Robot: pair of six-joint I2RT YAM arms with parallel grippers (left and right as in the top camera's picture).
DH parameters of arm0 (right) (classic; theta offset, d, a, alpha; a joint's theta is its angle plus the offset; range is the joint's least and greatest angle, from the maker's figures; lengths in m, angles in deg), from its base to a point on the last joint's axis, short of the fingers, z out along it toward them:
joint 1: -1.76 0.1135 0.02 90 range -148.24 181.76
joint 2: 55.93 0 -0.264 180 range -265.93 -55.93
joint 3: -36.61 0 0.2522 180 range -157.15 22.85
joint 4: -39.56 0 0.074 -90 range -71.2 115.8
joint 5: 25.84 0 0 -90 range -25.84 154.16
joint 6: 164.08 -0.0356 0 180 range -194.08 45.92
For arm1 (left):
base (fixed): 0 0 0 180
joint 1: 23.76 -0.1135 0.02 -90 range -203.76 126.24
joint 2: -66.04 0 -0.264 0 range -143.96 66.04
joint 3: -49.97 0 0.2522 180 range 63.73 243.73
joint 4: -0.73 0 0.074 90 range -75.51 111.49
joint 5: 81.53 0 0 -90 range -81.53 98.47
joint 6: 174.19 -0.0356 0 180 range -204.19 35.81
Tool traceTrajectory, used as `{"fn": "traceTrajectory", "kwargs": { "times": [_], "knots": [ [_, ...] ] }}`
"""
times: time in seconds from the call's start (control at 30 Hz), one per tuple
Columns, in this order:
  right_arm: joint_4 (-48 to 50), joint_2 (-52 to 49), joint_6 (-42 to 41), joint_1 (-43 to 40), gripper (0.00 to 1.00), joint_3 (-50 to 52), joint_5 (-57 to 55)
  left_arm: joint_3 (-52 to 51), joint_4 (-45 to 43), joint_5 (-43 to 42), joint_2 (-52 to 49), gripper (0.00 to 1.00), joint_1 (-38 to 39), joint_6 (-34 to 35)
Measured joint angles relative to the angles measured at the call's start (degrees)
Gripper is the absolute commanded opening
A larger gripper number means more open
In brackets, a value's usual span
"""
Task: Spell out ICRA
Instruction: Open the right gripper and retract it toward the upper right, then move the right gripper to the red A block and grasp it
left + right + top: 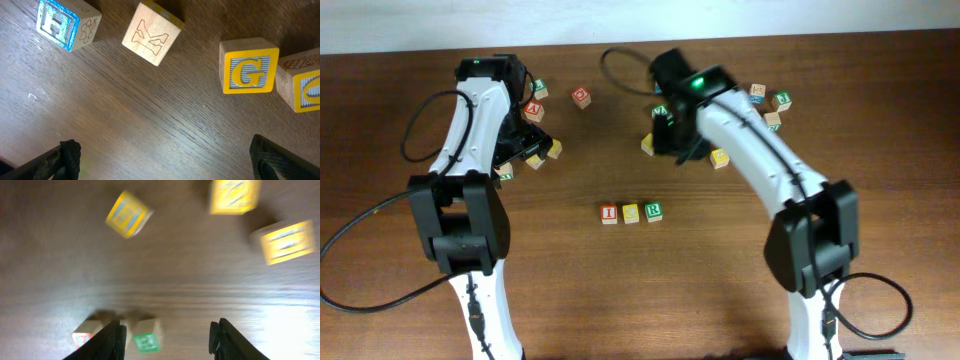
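Note:
In the overhead view a row of three blocks lies mid-table: red I (609, 213), yellow C (631, 212), green R (653, 211). A red block that looks like an A (533, 110) lies beside the left arm. My left gripper (525, 140) is open and empty (162, 162) over bare wood. Beyond it lie a blue H block (67, 20), a plain block (151, 34) and a yellow G block (248, 65). My right gripper (665, 135) is open (167, 340). A green block (145, 339) lies between its fingers near the left one, and the view is blurred.
Loose blocks lie at the back left (554, 150) and back right (772, 120), with a red one (581, 96) between. In the right wrist view there are several yellow blocks (127, 214) ahead and a red-faced block (84, 332) outside the left finger.

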Motion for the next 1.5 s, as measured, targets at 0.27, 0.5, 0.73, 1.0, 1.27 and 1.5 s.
{"fn": "traceTrajectory", "kwargs": {
  "times": [0.27,0.5,0.73,1.0,1.27,1.5],
  "knots": [
    [-8.6,4.3,1.7,-19.1,0.77,-4.3,-0.4,0.0,0.0,0.0,0.0,0.99,0.0,0.0],
    [-8.6,4.3,2.2,-28.2,1.0,-4.3,-0.4,0.0,0.0,0.0,0.0,0.99,0.0,0.0],
    [-6.8,4.3,2.2,-29.4,0.98,-4.3,-3.0,0.0,0.0,0.0,0.0,0.99,0.0,0.0],
    [-5.7,4.3,2.2,-29.4,0.98,-4.3,-3.7,0.0,0.0,0.0,0.0,0.99,0.0,0.0],
    [-1.4,4.3,2.3,-29.4,0.98,-4.3,-4.3,0.0,0.0,0.0,0.0,0.99,0.0,0.0],
    [-2.0,1.9,2.5,-29.2,0.74,-4.3,-4.3,0.0,0.0,0.0,0.0,0.99,0.0,0.0]
  ]
}}
